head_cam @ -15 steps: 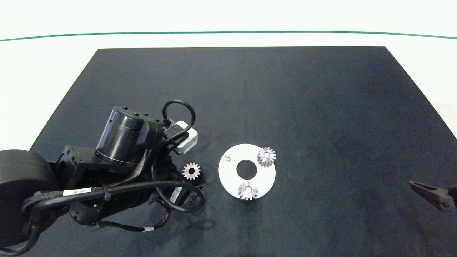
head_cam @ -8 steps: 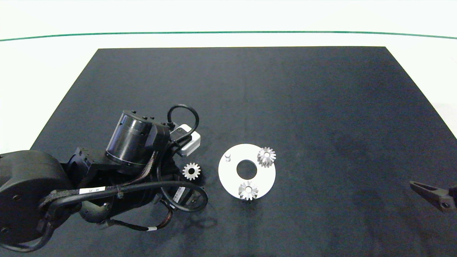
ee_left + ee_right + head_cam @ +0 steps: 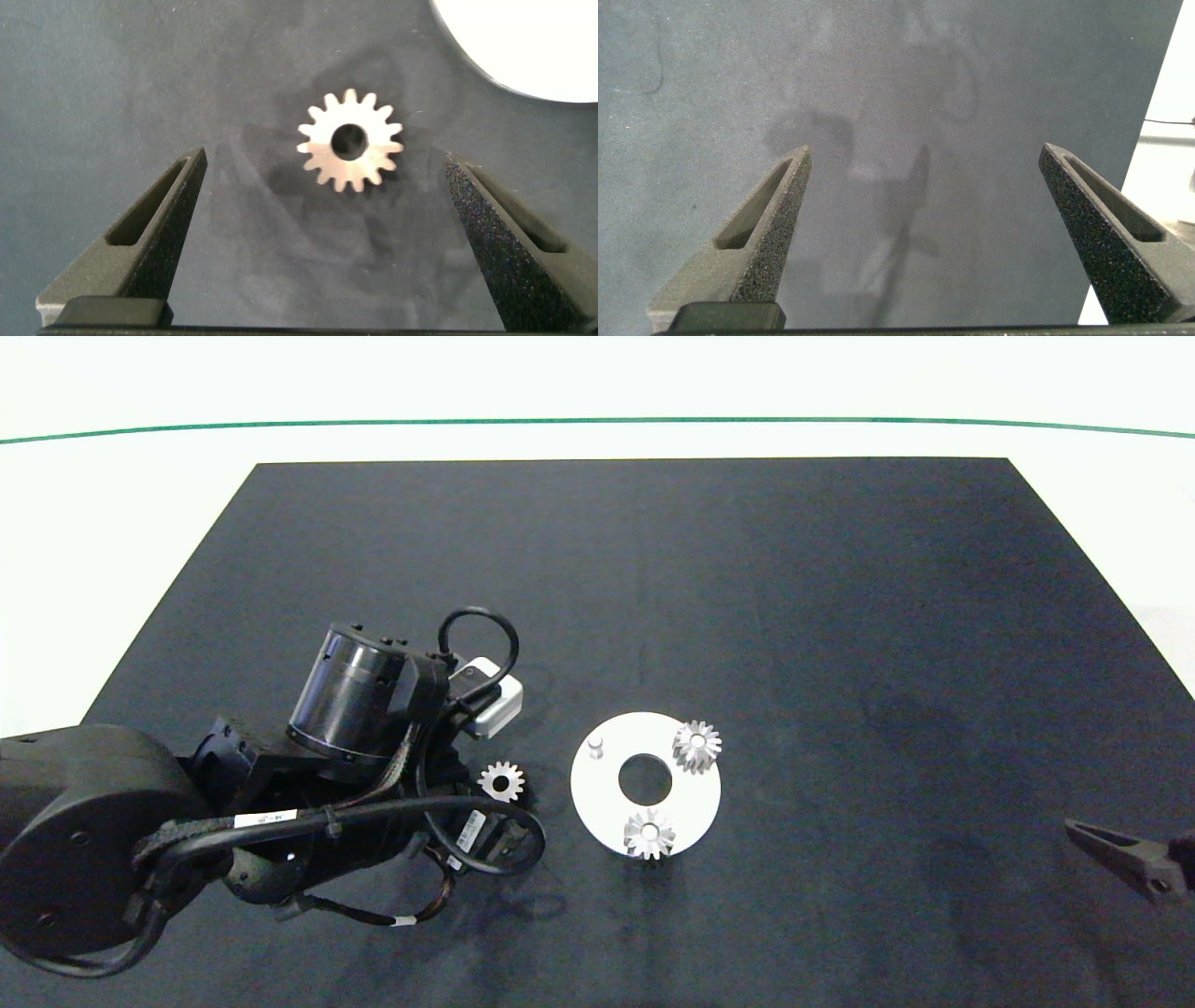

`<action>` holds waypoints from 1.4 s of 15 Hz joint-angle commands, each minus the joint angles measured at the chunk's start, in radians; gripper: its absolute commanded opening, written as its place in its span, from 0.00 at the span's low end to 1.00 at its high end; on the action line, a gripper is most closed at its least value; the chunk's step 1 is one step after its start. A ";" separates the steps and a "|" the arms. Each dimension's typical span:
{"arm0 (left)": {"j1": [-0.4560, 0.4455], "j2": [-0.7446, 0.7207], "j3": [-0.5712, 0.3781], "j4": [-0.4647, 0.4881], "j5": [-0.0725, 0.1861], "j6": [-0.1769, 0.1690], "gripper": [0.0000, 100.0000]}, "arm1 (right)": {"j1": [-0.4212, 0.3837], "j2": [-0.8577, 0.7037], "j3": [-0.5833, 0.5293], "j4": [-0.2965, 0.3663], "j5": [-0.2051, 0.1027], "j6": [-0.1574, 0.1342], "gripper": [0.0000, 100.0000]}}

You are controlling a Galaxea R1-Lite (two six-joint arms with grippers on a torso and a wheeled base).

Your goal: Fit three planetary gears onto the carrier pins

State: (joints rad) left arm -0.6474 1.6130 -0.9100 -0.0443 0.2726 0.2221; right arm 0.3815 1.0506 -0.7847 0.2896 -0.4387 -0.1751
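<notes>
We see the left gripper (image 3: 327, 243) low over the dark mat (image 3: 653, 569) on the surface, spread wide, nothing held. Its two fingers (image 3: 154, 233) flank a loose planetary gear (image 3: 350, 140) that lies flat on the mat; neither finger touches it, clear gap on both sides. In the head view that gear (image 3: 501, 781) sits just beside the white disc (image 3: 686, 795), on the disc's left, not on it. The left arm (image 3: 280, 784) comes in from the left edge and covers the gripper from above, so we read finger spacing from the left wrist view only. An edge of the disc (image 3: 533, 47) shows in a corner of that wrist view, apart from the gear.

On the disc we count two more planetary gears: one (image 3: 696, 745) at the upper right of the centre hole, one (image 3: 649, 833) at the lower edge. Both sit where carrier pins would be; the pins under them are hidden. The third carrier pin (image 3: 596, 745) stands bare at the upper left of the disc, upright, on the side nearest the loose gear.

The right gripper (image 3: 924, 243) is well apart at the right edge of the mat, also wide open and empty, only bare mat between its fingers (image 3: 766, 233). In the head view just one dark finger tip (image 3: 1116, 859) of it pokes in from the right edge.
</notes>
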 commanded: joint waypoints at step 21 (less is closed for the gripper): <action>0.022 0.059 -0.026 -0.008 0.000 0.006 0.82 | 0.002 0.000 0.004 0.000 -0.003 0.000 1.00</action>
State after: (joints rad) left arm -0.6264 1.6702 -0.9328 -0.0513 0.2713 0.2270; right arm 0.3832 1.0521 -0.7798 0.2885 -0.4391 -0.1749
